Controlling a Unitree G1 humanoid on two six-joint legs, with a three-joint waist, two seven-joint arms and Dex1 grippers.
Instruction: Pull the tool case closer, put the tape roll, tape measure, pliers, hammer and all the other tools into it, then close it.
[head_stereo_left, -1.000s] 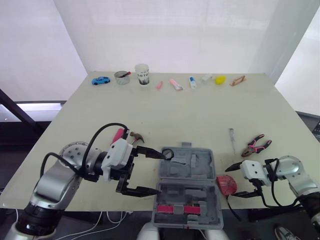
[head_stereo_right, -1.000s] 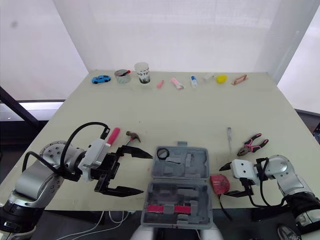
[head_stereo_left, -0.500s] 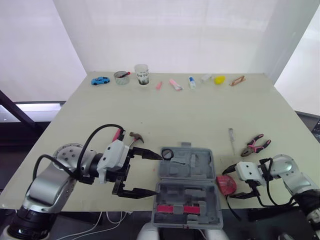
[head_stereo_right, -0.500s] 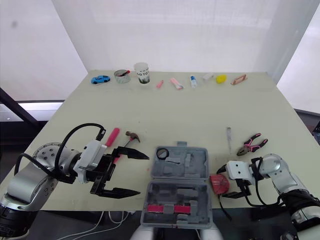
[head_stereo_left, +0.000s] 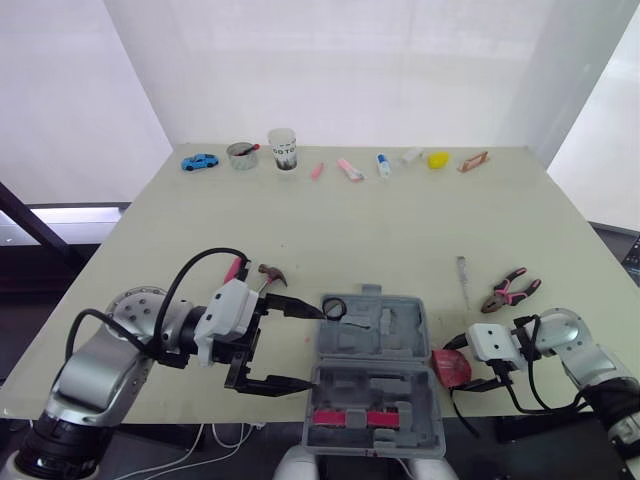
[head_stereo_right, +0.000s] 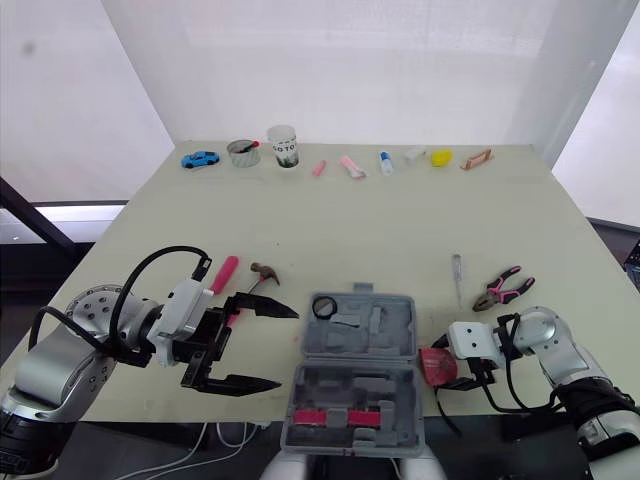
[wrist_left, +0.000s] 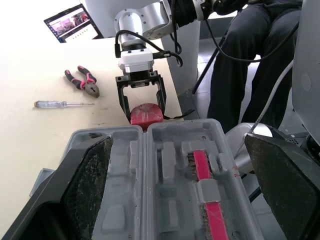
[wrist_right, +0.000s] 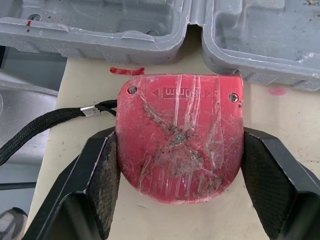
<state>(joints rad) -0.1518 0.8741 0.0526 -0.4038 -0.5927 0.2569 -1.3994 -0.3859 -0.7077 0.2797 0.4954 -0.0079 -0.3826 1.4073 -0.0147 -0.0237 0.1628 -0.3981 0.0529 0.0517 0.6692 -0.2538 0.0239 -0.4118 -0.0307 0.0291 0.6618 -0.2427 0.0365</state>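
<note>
The right gripper (head_stereo_left: 451, 368) is clamped on the red tape measure (wrist_right: 180, 135), one pad pressed to each side of it, on the table just beside the grey tool case (head_stereo_left: 372, 380). The pliers (head_stereo_left: 510, 290) and screwdriver (head_stereo_left: 464, 278) lie beyond that gripper. The left gripper (head_stereo_left: 312, 350) gapes wide at the case's opposite edge, its far fingertip near the tape roll (head_stereo_left: 335, 307), with the hammer (head_stereo_left: 268, 272) just past it.

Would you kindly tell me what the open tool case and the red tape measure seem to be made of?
The tool case looks like moulded grey plastic, matte, judging by its formed recesses. The tape measure is likely hard red plastic, glossy but scuffed, with a black woven strap.
</note>
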